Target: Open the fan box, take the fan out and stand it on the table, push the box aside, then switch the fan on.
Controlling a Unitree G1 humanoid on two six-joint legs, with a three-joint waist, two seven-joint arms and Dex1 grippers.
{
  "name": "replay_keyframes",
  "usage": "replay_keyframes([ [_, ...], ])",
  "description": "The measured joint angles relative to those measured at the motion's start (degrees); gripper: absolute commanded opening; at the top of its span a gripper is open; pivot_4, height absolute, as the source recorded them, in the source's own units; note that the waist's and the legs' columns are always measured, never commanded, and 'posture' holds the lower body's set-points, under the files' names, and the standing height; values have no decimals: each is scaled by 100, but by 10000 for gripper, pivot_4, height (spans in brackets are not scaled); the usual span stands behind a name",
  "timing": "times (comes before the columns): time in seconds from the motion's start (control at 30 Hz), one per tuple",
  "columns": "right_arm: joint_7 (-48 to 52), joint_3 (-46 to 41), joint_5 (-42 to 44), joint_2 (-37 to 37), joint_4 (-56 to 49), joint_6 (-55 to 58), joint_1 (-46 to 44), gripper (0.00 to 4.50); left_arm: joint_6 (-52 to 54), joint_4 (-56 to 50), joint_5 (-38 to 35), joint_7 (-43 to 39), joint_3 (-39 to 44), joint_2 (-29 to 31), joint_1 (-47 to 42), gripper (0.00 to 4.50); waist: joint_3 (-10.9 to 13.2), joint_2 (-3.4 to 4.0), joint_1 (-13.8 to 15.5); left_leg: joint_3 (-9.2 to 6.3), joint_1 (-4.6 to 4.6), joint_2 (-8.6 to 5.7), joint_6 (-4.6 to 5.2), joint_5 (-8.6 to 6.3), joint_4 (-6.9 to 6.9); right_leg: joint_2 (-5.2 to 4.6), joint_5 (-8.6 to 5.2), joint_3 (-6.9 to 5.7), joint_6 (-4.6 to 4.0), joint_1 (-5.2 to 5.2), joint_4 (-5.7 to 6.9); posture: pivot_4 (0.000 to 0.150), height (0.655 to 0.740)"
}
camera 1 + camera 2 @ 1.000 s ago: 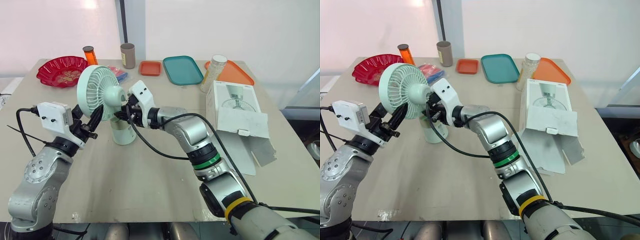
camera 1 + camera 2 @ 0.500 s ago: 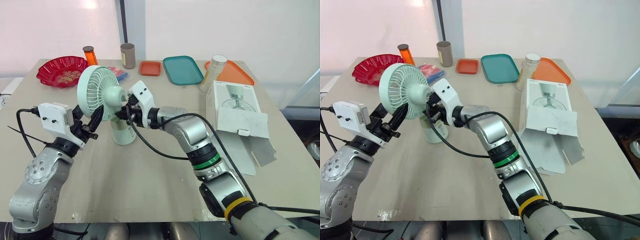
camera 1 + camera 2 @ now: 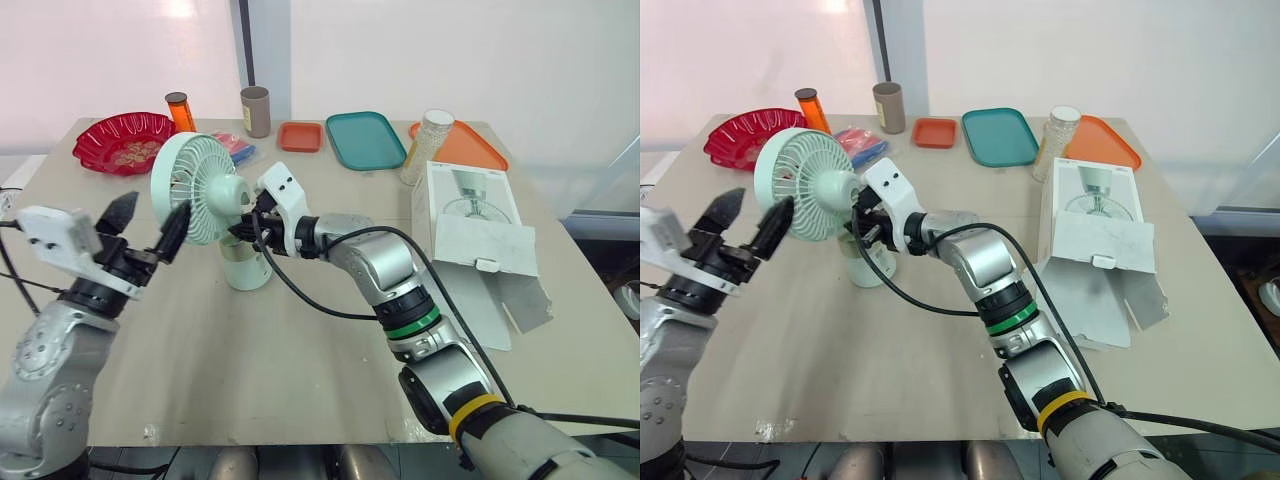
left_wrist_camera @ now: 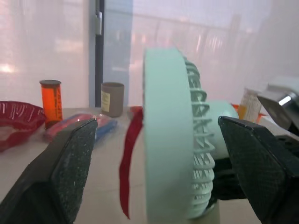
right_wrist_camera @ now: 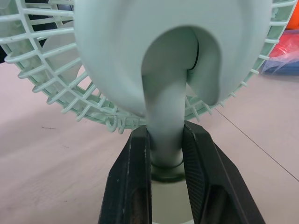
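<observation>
Left hand: has drawn back from the fan toward 9 o'clock, and its two fingers have swung apart since a moment ago.
Left hand now: spread wide in the air at 9 o'clock of the fan's head, holding nothing.
Right hand: pinching the fan's neck just under the head, reaching in from 3 o'clock.
Fan: upright on its round base on the desk.
Fan box: lying flat with its flaps open, at 3 o'clock of the fan and well apart from it.
Far edge of desk: red dish at 11 o'clock, teal tray at 1 o'clock.
</observation>
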Motion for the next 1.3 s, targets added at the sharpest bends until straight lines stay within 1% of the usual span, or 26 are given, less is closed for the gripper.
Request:
replay_keyframes([
  [0.03,18,-3,0,-37,33,-32,-12,3428,36,-36,-503,-92,228,129,154,44247,1,1,-2,-1,0,1,0,0,-2,0,0,-1,0,-1,0,1500,7400],
  [0.07,31,-7,0,-59,51,-62,-15,3428,65,-50,-816,-114,401,197,178,44247,1,2,5,-2,0,2,0,0,-2,0,0,-2,0,-1,1,1500,7400],
  [0.1,74,-14,1,-107,107,-89,-41,3428,67,-50,-1452,-98,743,324,201,44247,1,1,6,-4,0,2,0,0,-1,0,0,-5,-1,0,1,1500,7400],
  [0.13,95,-25,2,-126,141,-100,-59,3428,61,-43,-1718,-61,910,429,199,44247,1,1,7,-4,2,1,0,0,-1,-1,0,-5,-1,2,1,1500,7400],
  [0.23,396,-63,134,-305,142,-170,-58,3428,67,236,-1885,-70,1211,800,186,44247,2,2,21,-7,-1,1,0,0,0,0,0,-9,-1,2,-1,1500,7400],
  [0.27,642,-133,251,-455,89,-221,-17,3428,68,483,-1856,-71,1375,964,206,44247,2,3,24,-7,-1,-1,0,0,-1,-1,-1,-9,1,2,-4,1500,7400],
  [0.33,1083,-220,419,-801,-90,-344,96,3428,51,811,-1699,-188,1493,1068,298,44247,3,2,22,-5,-5,-2,0,-1,-3,-4,-2,-7,3,2,-12,1500,7400],
  [0.4,1579,-236,539,-1206,-435,-602,362,3428,43,953,-1575,-454,1423,1081,362,38933,3,2,30,-6,-9,-3,-1,-1,-7,-6,-2,-11,3,1,-19,1500,7400],
  [0.43,1961,-259,707,-1448,-671,-706,589,3428,16,1043,-1540,-661,1381,1083,410,35407,3,2,29,-5,-9,-3,-1,-1,-11,-6,-2,-10,3,1,-24,1500,7400],
  [0.47,2145,-295,818,-1533,-768,-730,708,3428,-8,1082,-1517,-781,1346,1084,451,32300,3,2,22,-5,-9,-2,-1,-1,-12,-5,-2,-10,3,1,-23,1500,7400],
  [0.5,2310,-365,954,-1609,-856,-732,821,3428,-14,1115,-1460,-930,1278,1095,497,28285,4,3,11,-5,-7,-1,-1,-1,-12,-3,-1,-9,2,-1,-20,1500,7400],
  [0.53,2445,-445,1103,-1675,-941,-732,915,3428,-16,1152,-1352,-1086,1162,1113,545,25625,6,6,-15,1,-2,3,-1,-1,-13,1,1,-1,-2,-5,-13,1500,7400],
  [0.57,2529,-492,1202,-1722,-990,-733,953,3428,-24,1182,-1251,-1207,1066,1125,570,21926,6,7,-29,2,0,3,-1,-1,-13,4,1,0,-2,-6,-8,1500,7400],
  [0.63,2677,-586,1315,-1797,-1111,-768,1022,3428,-40,1246,-1040,-1476,832,1155,613,14239,6,7,-45,1,6,10,-1,-1,-16,12,2,1,-7,-5,-5,1500,7400],
  [0.7,2794,-588,1364,-1841,-1219,-876,1135,3428,-69,1350,-788,-1736,572,1184,646,8647,6,7,-44,1,7,10,-1,-1,-17,13,0,1,-8,-5,-5,1500,7400],
  [0.77,2910,-550,1361,-1872,-1250,-990,1294,3428,-81,1444,-527,-1984,292,1216,684,1046,7,7,-39,2,4,9,-2,-1,-18,11,-1,1,-6,-5,-7,1500,7400],
  [0.9,3221,-206,1123,-2054,-1260,-1530,1666,3428,-288,1593,175,-2510,-456,1284,725,477,7,8,-24,5,1,8,-2,-1,-18,10,-1,3,-6,-8,-9,1500,7400],
  [1.0,3400,-79,1013,-2122,-1259,-1829,1752,3428,-315,1623,456,-2691,-919,1242,642,477,7,8,-23,5,3,9,-2,0,-17,11,-1,4,-7,-8,-7,1500,7400],
  [1.13,3490,-15,974,-2133,-1239,-2027,1752,3428,-340,1626,728,-2775,-1284,1168,578,477,7,8,-24,5,3,9,-2,0,-17,11,-1,5,-6,-8,-6,1500,7400],
  [1.3,3545,13,950,-2133,-1201,-2155,1751,3428,-368,1623,1121,-2958,-1959,1102,578,477,7,8,-22,5,5,9,-2,0,-17,11,-1,5,-7,-7,-5,1500,7400],
])
